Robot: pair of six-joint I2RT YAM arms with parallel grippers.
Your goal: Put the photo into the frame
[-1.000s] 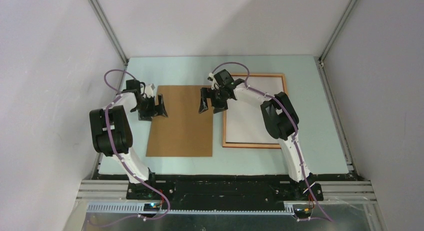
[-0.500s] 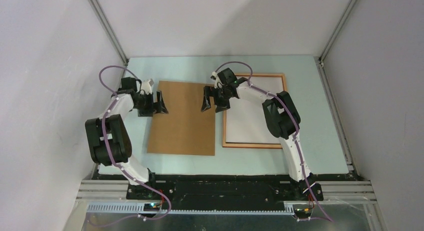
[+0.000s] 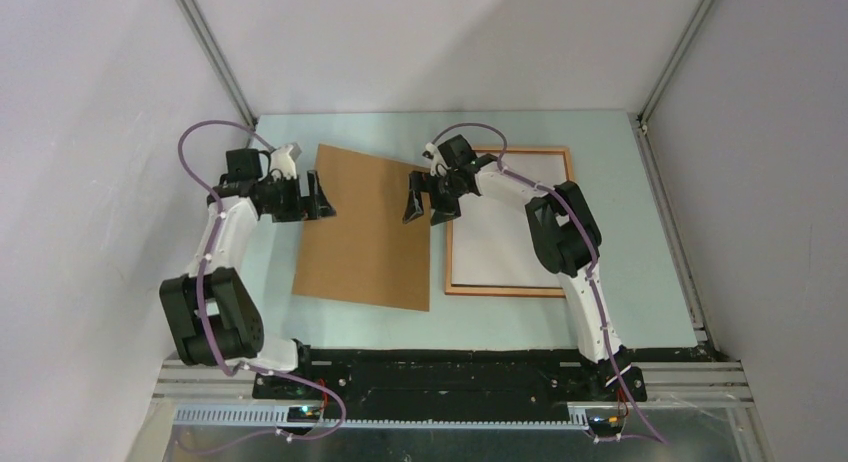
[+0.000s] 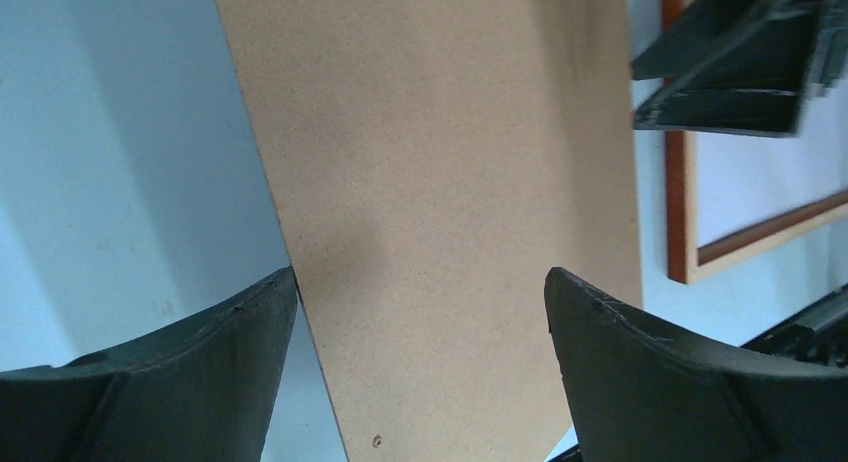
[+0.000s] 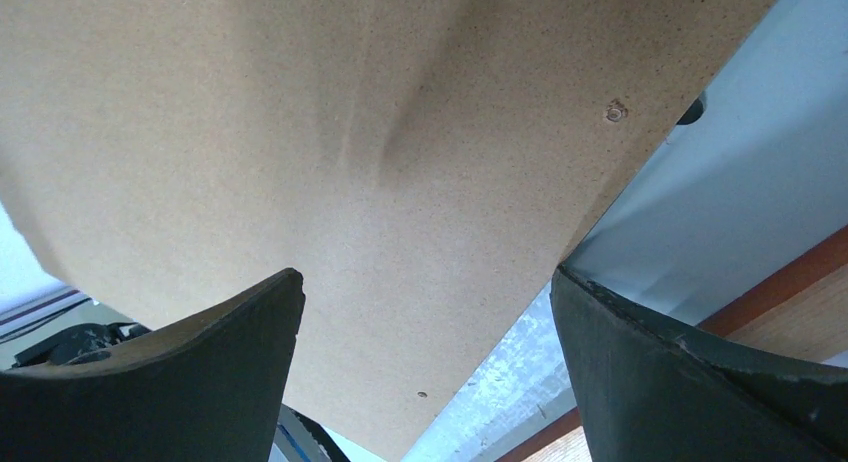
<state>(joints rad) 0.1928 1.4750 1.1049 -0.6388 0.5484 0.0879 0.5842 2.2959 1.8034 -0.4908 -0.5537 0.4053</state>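
- Both grippers hang over the far half of a brown board (image 3: 365,237) that is tilted with its left side raised off the table (image 3: 640,282), turned slightly out of square.
- The left gripper (image 3: 320,197) is spread wide. In its wrist view the board's left edge runs up between the two fingers. The left finger touches the board's left edge.
- The right gripper (image 3: 425,204) is also spread wide, near the board's far right corner. Its wrist view shows the board filling the space between the fingers, with a small hole near the board's edge.
- The frame (image 3: 500,291) lies flat on the right half of the table, just to the right of the right gripper and well apart from the left one.
- A narrow strip of table shows between the board's right edge and the frame's left side.
- The photo (image 3: 500,242) lies inside the frame, plain white side up, and neither gripper holds it.
- The right arm reaches across the far left part of the frame and photo.
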